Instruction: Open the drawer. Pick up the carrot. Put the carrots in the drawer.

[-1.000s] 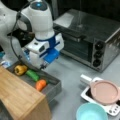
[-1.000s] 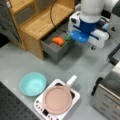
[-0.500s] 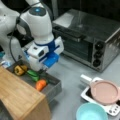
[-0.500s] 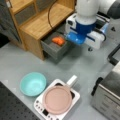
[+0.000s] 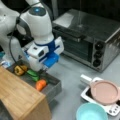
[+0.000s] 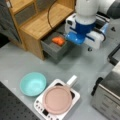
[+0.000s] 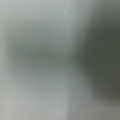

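Note:
The dark grey drawer point(image 5: 53, 90) stands pulled out of the cabinet with the light wooden top point(image 5: 17, 97); its front wall point(image 6: 53, 50) shows in both front views. The orange carrot point(image 5: 40, 85) lies inside it near the front, also seen from above point(image 6: 58, 40). My gripper point(image 5: 42, 71) hangs just outside the drawer, behind the carrot and apart from it. From above, the white and blue hand point(image 6: 83, 35) hides most of the fingers. The wrist view shows only a grey blur.
A yellow lumpy item point(image 5: 18, 70) and a green vegetable point(image 5: 33, 75) also lie in the drawer. The silver toaster oven point(image 5: 87, 37) stands behind. A light blue bowl point(image 6: 33, 83) and a pink pan on a white cooker point(image 6: 57, 100) sit in front.
The hand has shifted only slightly beside the drawer. The carrot has stayed where it lay in the drawer.

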Motion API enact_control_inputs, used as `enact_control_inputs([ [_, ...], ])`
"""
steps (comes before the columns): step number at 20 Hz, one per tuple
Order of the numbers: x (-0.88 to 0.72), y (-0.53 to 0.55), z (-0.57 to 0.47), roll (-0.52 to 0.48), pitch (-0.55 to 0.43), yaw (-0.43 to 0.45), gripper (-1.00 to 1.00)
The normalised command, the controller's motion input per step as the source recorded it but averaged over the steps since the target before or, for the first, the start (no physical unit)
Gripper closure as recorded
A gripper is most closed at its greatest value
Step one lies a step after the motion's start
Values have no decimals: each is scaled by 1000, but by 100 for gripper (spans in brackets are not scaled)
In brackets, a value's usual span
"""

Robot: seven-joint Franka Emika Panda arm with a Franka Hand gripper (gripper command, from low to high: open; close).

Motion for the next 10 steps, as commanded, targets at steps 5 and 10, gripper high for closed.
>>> enact_control_inputs([
  [5, 193, -127, 84, 106, 72, -41, -100],
  [10, 192, -134, 95, 84, 89, -15, -100],
])
